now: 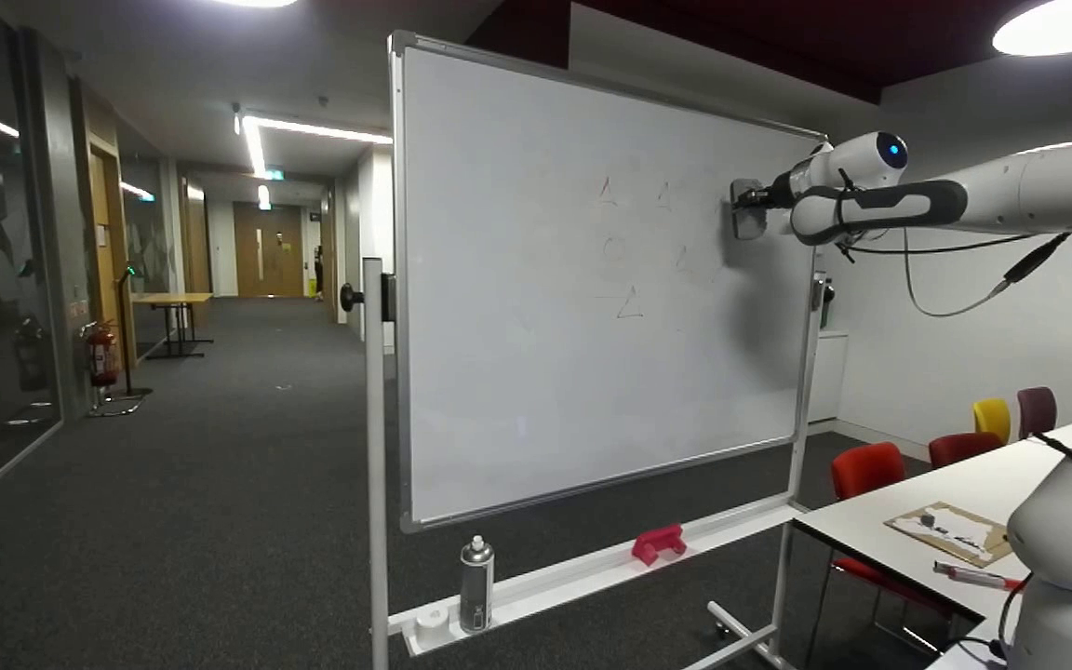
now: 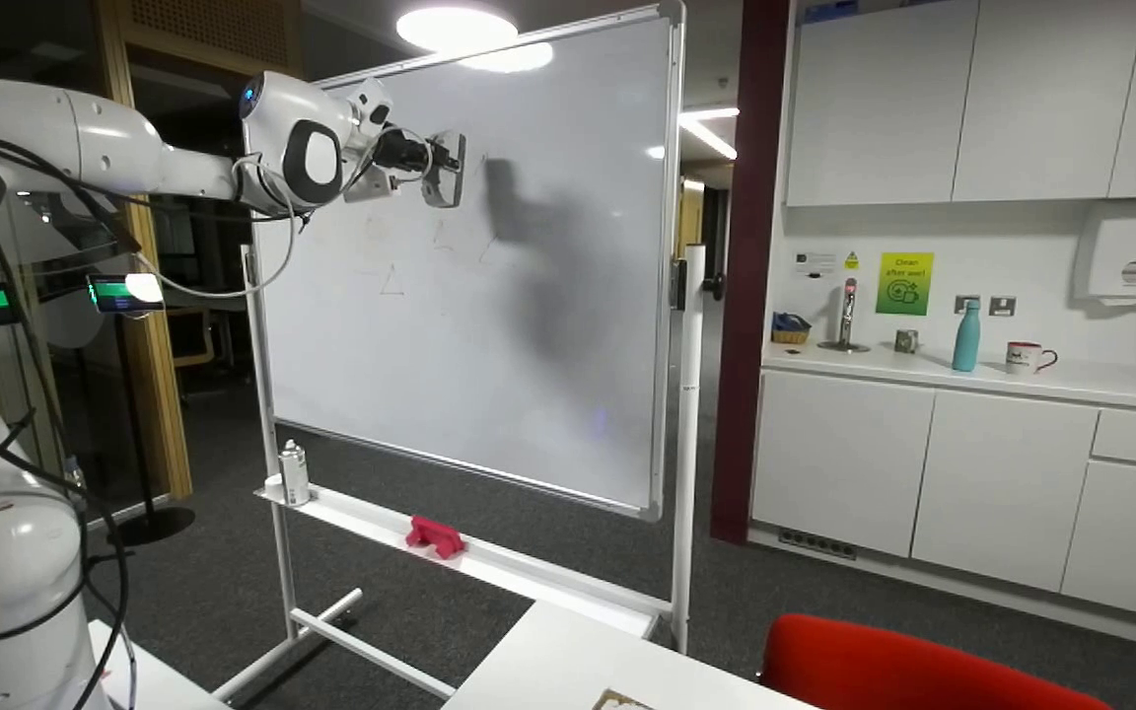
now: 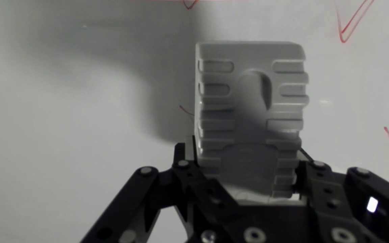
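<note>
Eraser grooves, wrist view only

Far below the hand, a long white tray carries a shiny can, a little white thing and a red block. A white table, lower than the hand too, holds a brown board and a pen.
</note>
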You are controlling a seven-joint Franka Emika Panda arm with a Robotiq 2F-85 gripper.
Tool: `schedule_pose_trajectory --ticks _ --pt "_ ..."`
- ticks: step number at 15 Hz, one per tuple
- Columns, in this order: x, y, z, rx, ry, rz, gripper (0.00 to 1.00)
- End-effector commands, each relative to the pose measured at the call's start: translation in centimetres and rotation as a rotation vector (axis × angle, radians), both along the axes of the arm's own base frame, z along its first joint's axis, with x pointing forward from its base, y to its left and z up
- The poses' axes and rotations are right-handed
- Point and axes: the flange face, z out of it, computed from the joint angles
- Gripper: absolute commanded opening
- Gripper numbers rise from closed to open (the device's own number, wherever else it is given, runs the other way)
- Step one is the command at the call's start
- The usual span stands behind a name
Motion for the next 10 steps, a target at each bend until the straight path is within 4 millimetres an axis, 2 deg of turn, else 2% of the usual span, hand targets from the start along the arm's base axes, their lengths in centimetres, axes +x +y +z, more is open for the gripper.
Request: schedule_pose_trajectory --ticks 1,4,5,10 --pt "0.3 -0.1 0.1 0.001 0.006 -0.001 0.60" --pt "0.7 -0.2 0.0 0.002 0.009 -0.002 0.60" --pt "0.7 -0.2 0.0 0.002 0.009 -0.002 0.35" --pt "1.8 0.2 -0.1 -0.053 -0.081 0.048 0.35"
